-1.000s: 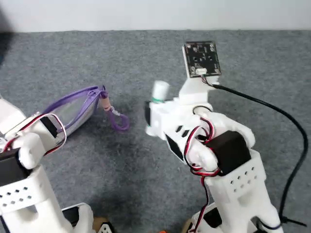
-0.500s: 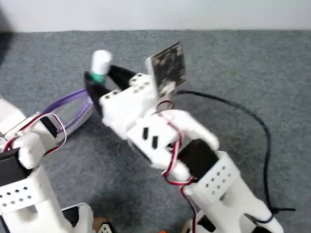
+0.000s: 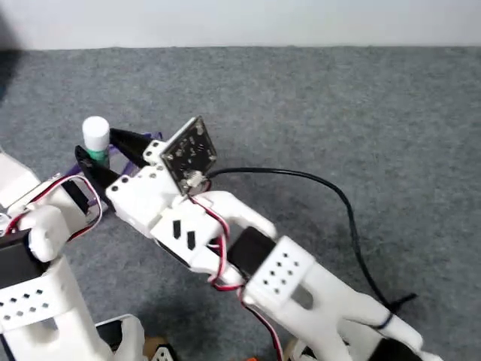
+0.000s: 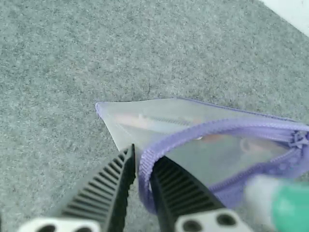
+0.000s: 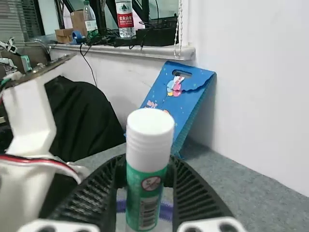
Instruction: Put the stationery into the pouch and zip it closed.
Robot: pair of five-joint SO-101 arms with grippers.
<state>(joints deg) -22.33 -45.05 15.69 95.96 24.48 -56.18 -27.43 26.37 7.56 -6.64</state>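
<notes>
at the mouth of the pouch, a glue stick is held upright, clamped in the right claw, seemingly ready to be dropped in; the zipper edge is pinched by the left claw, likely to keep it open.

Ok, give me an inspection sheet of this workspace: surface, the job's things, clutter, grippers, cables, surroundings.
Surface: grey carpet-like mat.
Job's things: clear plastic pouch with a purple zip, mouth looks open; green glue stick with a white cap, upright, held off the mat near the pouch.
Clutter: nothing seen.
Grippers: left gripper shut on the pouch's zip edge; right gripper shut on the glue stick.
Cables: black cable runs from the right arm's camera board across the mat.
Surroundings: white wall; blue paper gift bag leaning on it.
</notes>
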